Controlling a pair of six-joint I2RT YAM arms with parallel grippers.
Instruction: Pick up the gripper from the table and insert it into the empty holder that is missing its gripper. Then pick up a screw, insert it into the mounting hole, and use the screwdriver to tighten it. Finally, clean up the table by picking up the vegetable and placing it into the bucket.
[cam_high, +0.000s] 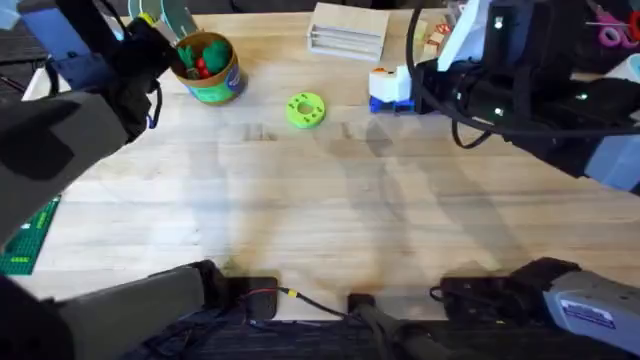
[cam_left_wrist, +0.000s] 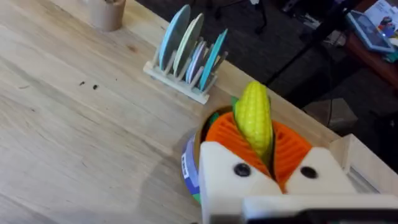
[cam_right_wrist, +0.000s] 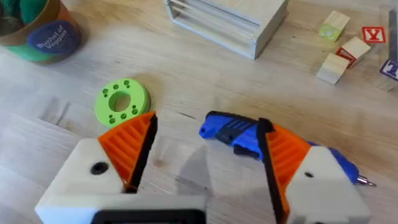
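The screwdriver (cam_right_wrist: 249, 134) is bright blue and lies flat on the table (cam_high: 330, 210) near the far edge, right of the middle. A thin metal bit sticks out of one end. In the right wrist view it sits between the orange pads of the right gripper (cam_right_wrist: 205, 155), whose fingers are wide apart and hold nothing.

The left gripper (cam_left_wrist: 267, 158) is over the far left corner. Its orange pads are squeezed on the vegetable (cam_left_wrist: 254, 118), a yellow toy corn with a bit of green, and it stands tip up. Right under it is the bucket (cam_high: 210, 70), a green tub close to the far edge. Red and green toys are inside it. A blue label runs round the bucket; in the right wrist view it seems to say "Bushel of Veggies", but the words are too small to be sure.

A flat green ring (cam_high: 305, 110) with small holes lies between the bucket and the screwdriver, apart from both. A pale wooden box (cam_high: 347, 30) sits at the far edge. Small wooden blocks (cam_right_wrist: 339, 53) lie beside it, and one has a red "Y" on it. A rack (cam_left_wrist: 186, 59) with blue and green discs stands at the table's edge near the bucket.

The middle and near side of the table are bare wood with lots of room to move.
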